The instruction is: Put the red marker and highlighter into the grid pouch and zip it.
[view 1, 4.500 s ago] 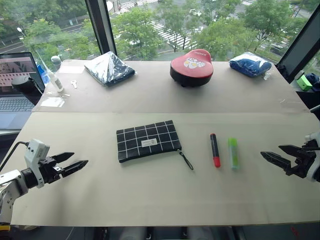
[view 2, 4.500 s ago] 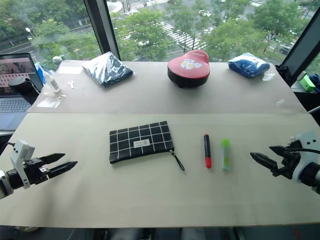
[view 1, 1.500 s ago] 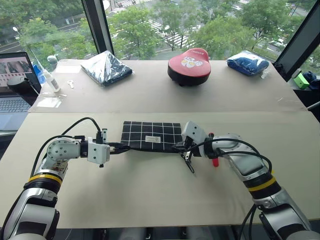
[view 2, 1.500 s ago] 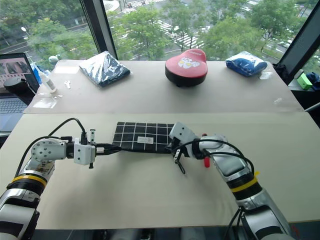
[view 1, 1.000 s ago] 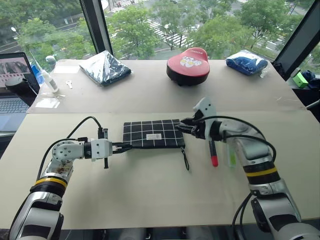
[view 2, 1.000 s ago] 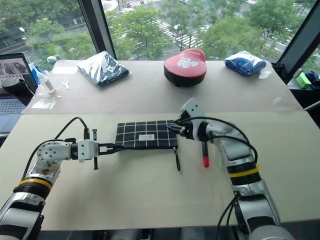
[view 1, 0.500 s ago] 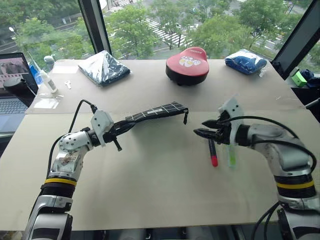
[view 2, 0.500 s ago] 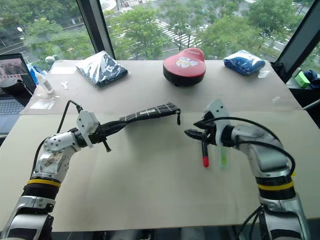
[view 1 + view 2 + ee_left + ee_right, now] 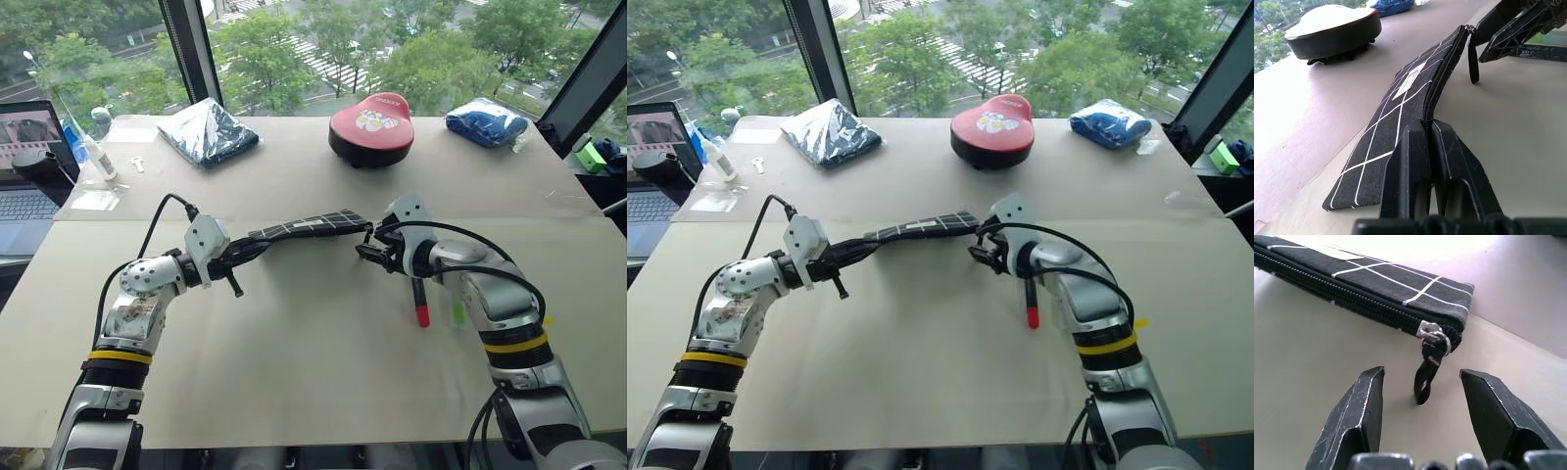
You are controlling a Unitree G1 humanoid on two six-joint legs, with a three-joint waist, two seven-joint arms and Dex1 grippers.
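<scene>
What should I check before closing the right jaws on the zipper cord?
1. Left gripper clamped on the grid pouch end: ok.
2. Pouch lifted off the table, zipper edge facing the right gripper: ok.
3. Right jaws open: ok.
4. Pull cord hanging between the right jaws: ok, not yet touched.
5. Zipper closed, slider at the near end: ok.
6. Red marker and highlighter lying on the table, out of the way: ok.

An upper-floor office: tall windows (image 9: 323, 39) at 12 o'clock overlook treetops and streets; a laptop (image 9: 27, 157) sits at 10 o'clock beside the tabletop (image 9: 313, 372).
</scene>
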